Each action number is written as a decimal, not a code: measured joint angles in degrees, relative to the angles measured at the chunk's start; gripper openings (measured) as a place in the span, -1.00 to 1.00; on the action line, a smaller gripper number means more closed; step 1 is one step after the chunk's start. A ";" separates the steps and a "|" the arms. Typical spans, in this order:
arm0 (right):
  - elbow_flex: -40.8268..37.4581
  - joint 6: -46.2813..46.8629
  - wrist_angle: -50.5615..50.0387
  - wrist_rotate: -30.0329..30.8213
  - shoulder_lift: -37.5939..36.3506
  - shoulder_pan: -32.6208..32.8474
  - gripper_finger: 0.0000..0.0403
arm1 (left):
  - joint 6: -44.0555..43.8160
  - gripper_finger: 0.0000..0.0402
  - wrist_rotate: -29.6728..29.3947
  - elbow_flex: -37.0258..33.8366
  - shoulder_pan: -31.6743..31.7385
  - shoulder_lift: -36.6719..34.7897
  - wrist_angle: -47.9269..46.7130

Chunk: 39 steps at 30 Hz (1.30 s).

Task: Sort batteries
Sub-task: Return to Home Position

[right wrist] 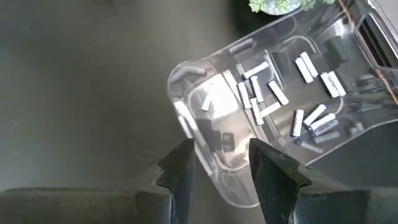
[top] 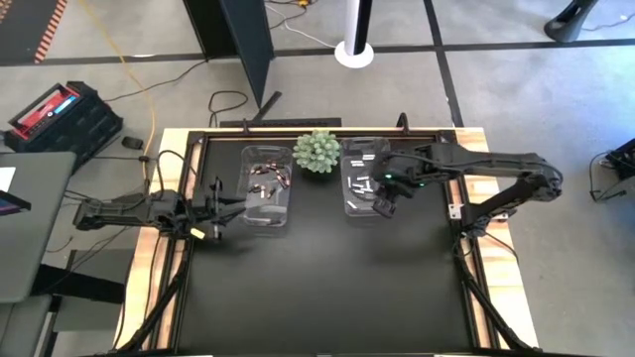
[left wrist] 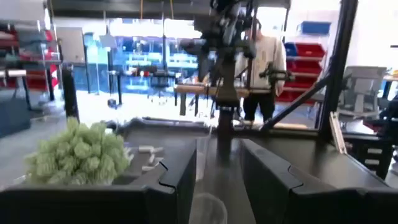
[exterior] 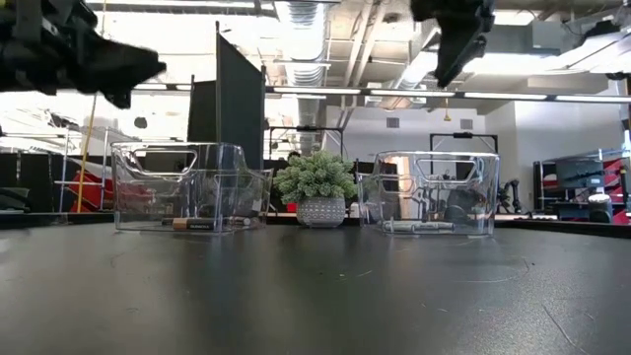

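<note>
Two clear bins stand at the table's far side with a green spiky plant (top: 317, 151) between them. The left bin (top: 268, 188) holds dark batteries (top: 266, 183) on its floor. The right bin (top: 364, 178) holds several pale batteries (right wrist: 280, 93) on its floor. My left gripper (left wrist: 217, 186) hovers level just left of the left bin, open, with nothing between its fingers. My right gripper (right wrist: 221, 168) hangs above the near end of the right bin, pointing steeply down, open and empty.
The black mat (top: 317, 288) takes up the near half of the table in front of the bins. The table's frame rail (top: 298, 131) runs along the far edge. A person (left wrist: 264, 62) stands in the room beyond the table.
</note>
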 joint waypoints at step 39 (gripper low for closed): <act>-60.27 -4.47 54.38 -0.39 -41.20 7.20 -0.17 | 1.43 -0.41 1.75 -0.20 0.04 0.59 -6.04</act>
